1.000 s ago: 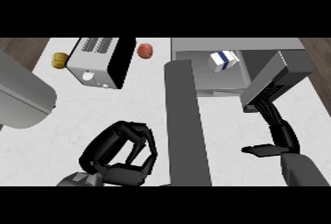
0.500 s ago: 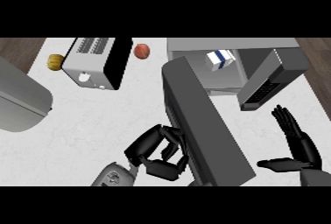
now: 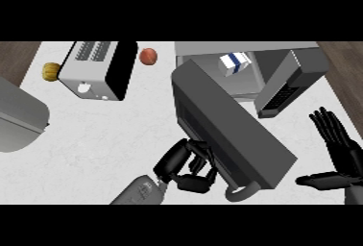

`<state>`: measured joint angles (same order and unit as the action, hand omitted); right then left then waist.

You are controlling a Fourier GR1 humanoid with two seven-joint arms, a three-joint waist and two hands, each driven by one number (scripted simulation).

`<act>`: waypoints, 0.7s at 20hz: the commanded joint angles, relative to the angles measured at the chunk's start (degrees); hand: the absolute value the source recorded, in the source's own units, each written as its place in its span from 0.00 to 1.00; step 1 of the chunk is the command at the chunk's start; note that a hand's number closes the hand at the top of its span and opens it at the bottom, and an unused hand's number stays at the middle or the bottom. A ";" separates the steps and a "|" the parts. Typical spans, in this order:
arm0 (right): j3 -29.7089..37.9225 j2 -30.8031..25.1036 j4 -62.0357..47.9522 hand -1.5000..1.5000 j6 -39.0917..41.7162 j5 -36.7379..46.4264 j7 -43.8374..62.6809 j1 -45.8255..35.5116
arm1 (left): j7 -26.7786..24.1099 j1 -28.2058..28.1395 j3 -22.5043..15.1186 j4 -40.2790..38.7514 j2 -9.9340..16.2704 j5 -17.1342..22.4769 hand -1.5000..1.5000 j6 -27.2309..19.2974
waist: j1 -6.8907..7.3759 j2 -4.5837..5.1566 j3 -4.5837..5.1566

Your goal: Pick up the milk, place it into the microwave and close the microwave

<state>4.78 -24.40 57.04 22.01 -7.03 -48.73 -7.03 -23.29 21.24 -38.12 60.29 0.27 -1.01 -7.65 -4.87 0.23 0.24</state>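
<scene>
The white and blue milk carton point(image 3: 234, 63) stands inside the microwave point(image 3: 301, 72) at the back right. The microwave's dark grey door point(image 3: 227, 129) is swung out and slants across the middle of the counter. My left hand point(image 3: 188, 168) is at the door's outer face near its free end, fingers curled against it and holding nothing. My right hand point(image 3: 339, 146) is open at the right edge, fingers straight and pointing up, apart from the door and the microwave.
A silver toaster point(image 3: 96, 69) stands at the back left, with a red round fruit point(image 3: 148, 56) to its right and a yellow-brown item point(image 3: 50, 71) to its left. A large grey rounded appliance point(image 3: 18, 120) fills the left edge.
The door has swung from pointing straight at me to slanting right. My left hand followed it to the right. My right hand turned fingers-up and drew back to the right edge.
</scene>
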 commanded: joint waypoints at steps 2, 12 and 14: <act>-0.91 -1.58 7.28 0.00 8.39 -4.53 0.08 2.57 | -2.42 4.91 -6.08 -7.21 -0.26 7.98 1.00 -7.08 | -1.86 0.46 0.05; -3.38 -4.56 19.03 0.00 11.04 -12.38 9.97 1.80 | -4.00 10.64 -12.24 -6.98 -0.25 21.06 1.00 -12.79 | -5.54 1.04 0.22; -3.66 -5.55 19.90 0.00 11.77 -13.07 10.60 1.80 | -5.06 11.70 -12.21 -7.76 -0.25 23.24 1.00 -14.22 | -6.23 1.36 0.19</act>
<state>1.74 -28.69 74.79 28.60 -18.17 -37.33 -5.09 -27.10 30.78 -49.07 52.27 0.45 17.82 -18.99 -9.73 1.27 0.40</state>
